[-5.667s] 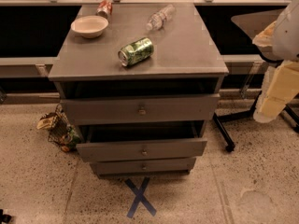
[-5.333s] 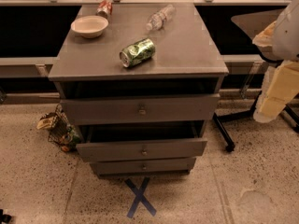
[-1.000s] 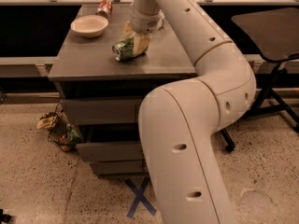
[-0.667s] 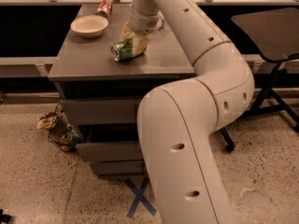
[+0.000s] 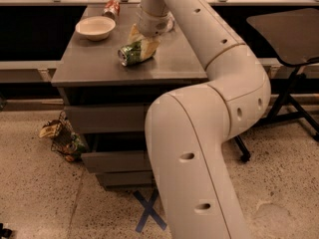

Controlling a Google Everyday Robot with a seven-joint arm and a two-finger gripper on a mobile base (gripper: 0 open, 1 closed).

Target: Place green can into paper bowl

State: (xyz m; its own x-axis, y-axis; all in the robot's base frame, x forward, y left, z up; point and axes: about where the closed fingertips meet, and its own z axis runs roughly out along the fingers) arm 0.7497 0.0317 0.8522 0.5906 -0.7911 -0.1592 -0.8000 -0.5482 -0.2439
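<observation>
Nearest the viewer, a thick cream robot arm (image 5: 199, 143) rises from the bottom edge, bends at an elbow on the right and reaches back over a grey drawer cabinet (image 5: 99, 66). Beside its base, a blue tape cross (image 5: 148, 212) marks the speckled floor. To the left, a wire basket of packaged items stands by the cabinet's foot. Two drawers (image 5: 112, 161) stand partly pulled out below the top, so the cabinet front is uneven.

On the cabinet top, near the middle, the green can (image 5: 127, 55) lies on its side, resting on the surface, its silver end facing left and forward. The gripper (image 5: 142, 43) is down over the can's right-hand end, coming from above, likely because a can on its side is easiest taken across its body. Whether the gripper is pinching the can or only set around it cannot be told.

Farther back and to the left, well apart from the can, the paper bowl (image 5: 94, 34) sits upright and empty near the far left corner. A red-and-white can (image 5: 112, 7) lies just behind the bowl, near the back edge. Bare surface runs between can and bowl, so the carry looks unobstructed. Both left and back edges lie near the bowl, so overshooting seems the main risk. At far right stands a small dark table (image 5: 286, 31), apart from the cabinet.
</observation>
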